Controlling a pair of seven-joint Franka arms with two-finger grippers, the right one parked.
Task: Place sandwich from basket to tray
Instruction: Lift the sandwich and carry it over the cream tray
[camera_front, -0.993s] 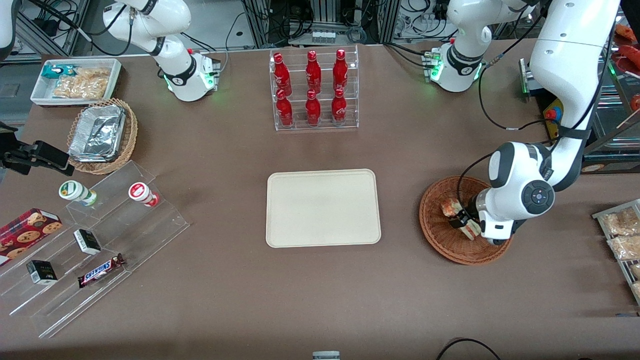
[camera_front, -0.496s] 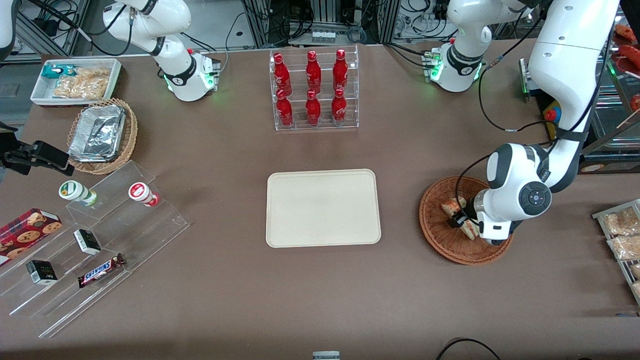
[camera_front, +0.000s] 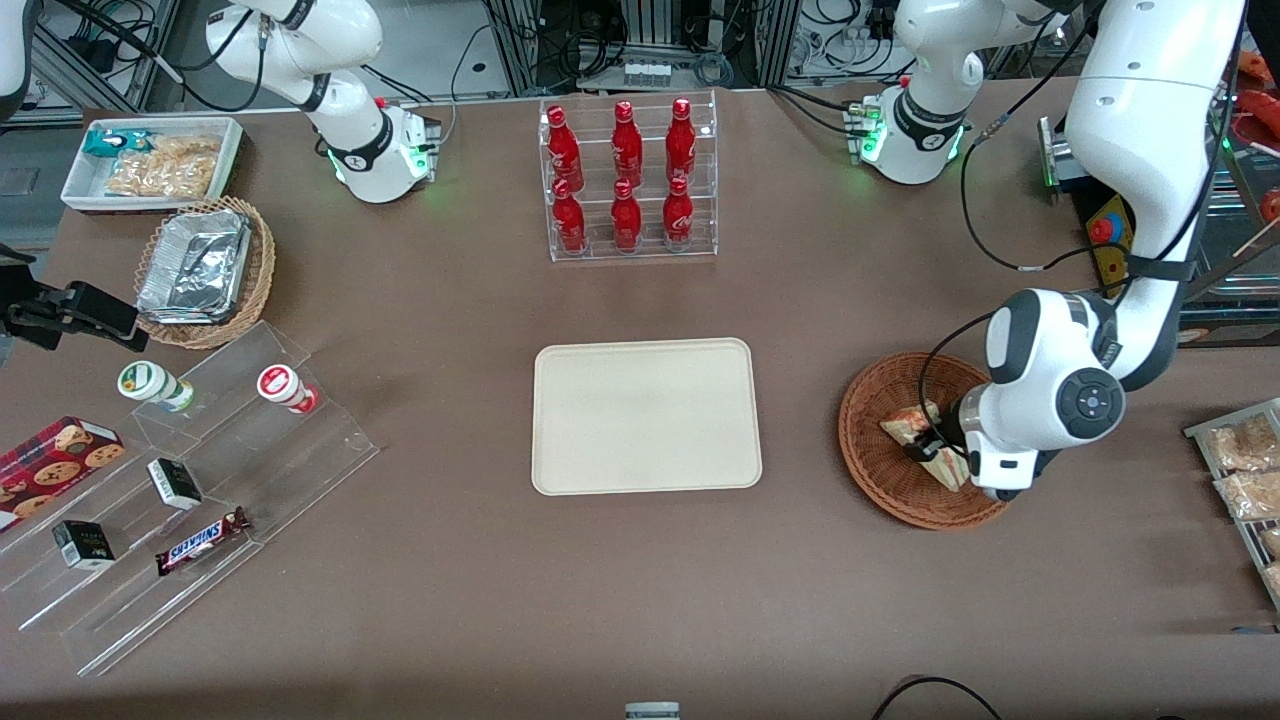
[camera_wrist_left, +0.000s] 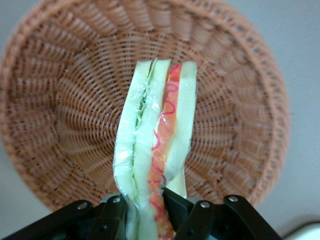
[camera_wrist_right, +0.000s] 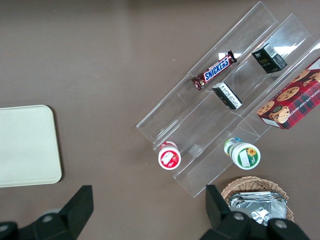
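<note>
In the front view the working arm's wrist covers most of the gripper (camera_front: 938, 452), part of the sandwich (camera_front: 945, 467) it holds, and the basket (camera_front: 880, 470) rim toward the working arm's end of the counter (camera_front: 640, 600). In the left wrist view the picture's edge cuts off the fingers (camera_wrist_left: 200, 220) and the sandwich's (camera_wrist_left: 157, 150) gripped end, and the sandwich hides a strip of the basket (camera_wrist_left: 60, 100) floor. The right wrist view crops the tray (camera_wrist_right: 27, 145).

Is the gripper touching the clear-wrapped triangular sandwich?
Touching. The left wrist view shows the gripper over the reddish-brown wicker basket, black fingers pressed against both sides of the sandwich.
</note>
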